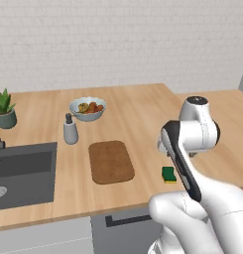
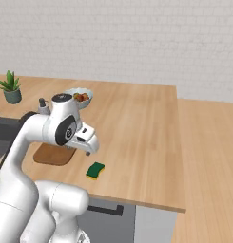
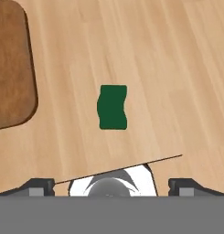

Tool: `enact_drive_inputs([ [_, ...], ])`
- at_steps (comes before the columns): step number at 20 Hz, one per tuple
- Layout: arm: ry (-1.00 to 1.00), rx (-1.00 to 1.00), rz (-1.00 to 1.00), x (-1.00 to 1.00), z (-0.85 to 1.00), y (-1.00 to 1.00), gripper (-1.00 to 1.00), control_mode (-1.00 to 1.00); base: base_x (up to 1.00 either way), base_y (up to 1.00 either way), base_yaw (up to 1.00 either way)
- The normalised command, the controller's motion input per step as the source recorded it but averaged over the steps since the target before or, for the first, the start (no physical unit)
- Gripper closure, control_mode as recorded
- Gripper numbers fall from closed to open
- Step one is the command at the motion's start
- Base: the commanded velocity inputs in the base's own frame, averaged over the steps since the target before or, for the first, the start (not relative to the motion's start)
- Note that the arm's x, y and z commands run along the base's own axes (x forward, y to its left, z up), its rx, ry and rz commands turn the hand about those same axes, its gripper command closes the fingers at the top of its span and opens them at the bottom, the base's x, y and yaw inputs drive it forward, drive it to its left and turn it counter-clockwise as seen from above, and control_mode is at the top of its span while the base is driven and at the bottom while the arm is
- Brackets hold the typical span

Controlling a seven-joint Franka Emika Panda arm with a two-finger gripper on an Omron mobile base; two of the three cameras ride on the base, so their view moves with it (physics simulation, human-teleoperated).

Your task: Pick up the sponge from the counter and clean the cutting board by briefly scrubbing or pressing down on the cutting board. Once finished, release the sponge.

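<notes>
Our gripper [image 3: 111,185] above the sponge [image 3: 113,107]
We see its 2 fingers spread wide, apparently holding nothing; sponge lies on the counter [image 3: 177,68], right of the cutting board [image 3: 10,68].

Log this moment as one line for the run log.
phase: approach | gripper: open, above counter, holding nothing | sponge: on counter, right of board, untouched | board: bare

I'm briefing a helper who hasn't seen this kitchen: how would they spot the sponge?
Start at the light-wood counter and find the dark-brown cutting board right of the sink. The sponge lies on bare counter just right of that board, near the front edge: a small block, dark green over yellow.
</notes>
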Motion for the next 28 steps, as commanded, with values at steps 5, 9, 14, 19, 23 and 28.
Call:
enact_drive_inputs([
  [5, 0.17, 0.04, -0.01, 0.13, -0.47, 0.0, -1.0, -1.0, 0.0, 0.0, 0.0],
  [9, 0.16, 0.05, 0.03, 0.13, -0.45, -0.01, -1.0, -1.0, 0.0, 0.0, 0.0],
  [14, 0.07, 0.0, 0.03, 0.26, -0.36, -0.01, -1.0, -1.0, 0.0, 0.0, 0.0],
  [19, 0.0, 0.0, 0.04, 0.05, -0.24, -0.1, -1.0, -1.0, 0.0, 0.0, 0.0],
  [23, 0.0, 0.0, 0.07, 0.08, -0.3, -0.18, -1.0, -1.0, 0.0, 0.0, 0.0],
  [28, 0.0, 0.0, 0.11, 0.16, -0.32, -0.1, -1.0, -1.0, 0.0, 0.0, 0.0],
])
